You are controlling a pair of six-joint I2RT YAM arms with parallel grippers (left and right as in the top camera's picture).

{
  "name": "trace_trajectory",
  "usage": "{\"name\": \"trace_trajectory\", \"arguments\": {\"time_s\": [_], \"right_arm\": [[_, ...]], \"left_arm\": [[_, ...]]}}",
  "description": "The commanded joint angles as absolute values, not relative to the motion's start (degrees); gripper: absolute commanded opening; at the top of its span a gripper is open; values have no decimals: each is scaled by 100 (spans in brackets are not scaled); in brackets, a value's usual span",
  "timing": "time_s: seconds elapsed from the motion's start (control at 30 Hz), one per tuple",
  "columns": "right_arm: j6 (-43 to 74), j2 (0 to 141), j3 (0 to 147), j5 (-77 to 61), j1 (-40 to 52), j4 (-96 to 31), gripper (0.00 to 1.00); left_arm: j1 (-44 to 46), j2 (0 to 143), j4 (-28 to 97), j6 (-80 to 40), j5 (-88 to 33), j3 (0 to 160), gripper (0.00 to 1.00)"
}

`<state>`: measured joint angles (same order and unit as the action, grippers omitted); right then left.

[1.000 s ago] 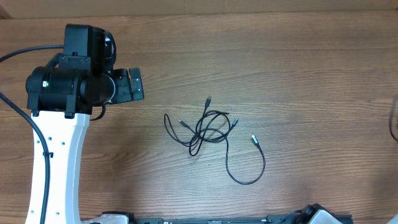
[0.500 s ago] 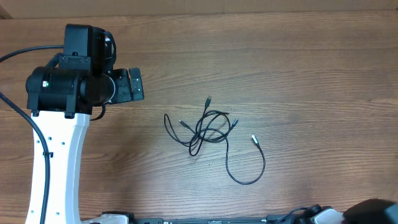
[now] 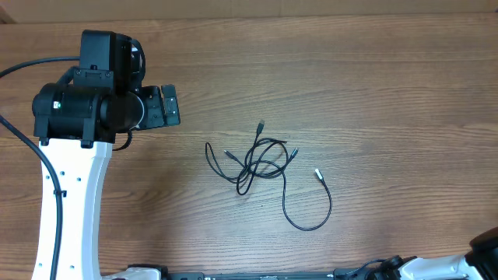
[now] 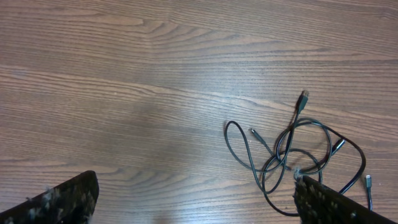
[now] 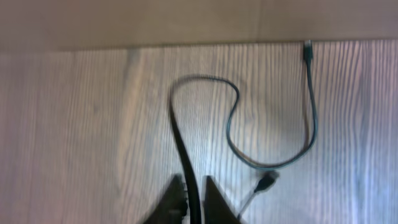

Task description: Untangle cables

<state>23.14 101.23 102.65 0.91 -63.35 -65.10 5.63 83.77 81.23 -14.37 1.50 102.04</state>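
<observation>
The cables (image 3: pixel 261 159) lie bunched in a knot mid-table, with one long loop (image 3: pixel 311 222) trailing toward the front. My left gripper (image 3: pixel 170 106) hovers left of the knot, open and empty. In the left wrist view its gripper (image 4: pixel 196 200) frames bare wood, and the knot (image 4: pixel 292 152) sits by the right finger (image 4: pixel 329 204). In the blurred right wrist view a separate cable (image 5: pixel 273 163) curls on the table. One stretch of it rises between my right gripper (image 5: pixel 193 179), whose jaws stand slightly apart, a thin gap showing beside the cord.
The right arm (image 3: pixel 486 253) shows only at the overhead view's bottom right corner. The left arm's white base link (image 3: pixel 74 210) stands at the front left. The table's right edge (image 5: pixel 186 45) runs close beside the separate cable.
The right arm has swung into the overhead view's bottom right corner. A dark arc at the right edge is gone. The left arm and the knot have not moved.
</observation>
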Motion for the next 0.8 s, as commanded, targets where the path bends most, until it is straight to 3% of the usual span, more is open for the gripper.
{"name": "trace_trajectory", "arguments": {"time_s": [0.0, 0.03, 0.07, 0.13, 0.3, 0.57, 0.77], "right_arm": [[2449, 10178, 10269, 121, -6351, -6565, 25], [2477, 10184, 10269, 123, -6351, -6580, 39], [2552, 10184, 10269, 123, -6353, -6593, 46], [2574, 10182, 10269, 123, -6353, -6591, 50], [2578, 10182, 10269, -64, -6351, -6659, 71], [2451, 10182, 10269, -1170, -6311, -6748, 86], [1376, 10182, 10259, -2311, -5977, -6884, 91]], "left_arm": [[569, 8394, 8119, -1328, 82, 10237, 100], [569, 8394, 8117, -1328, 82, 10235, 100], [569, 8394, 8119, -1328, 82, 10235, 100], [569, 8394, 8119, -1328, 82, 10235, 100], [569, 8394, 8119, -1328, 82, 10235, 100], [569, 8394, 8119, -1328, 82, 10235, 100], [569, 8394, 8119, -1328, 82, 10235, 100]]}}
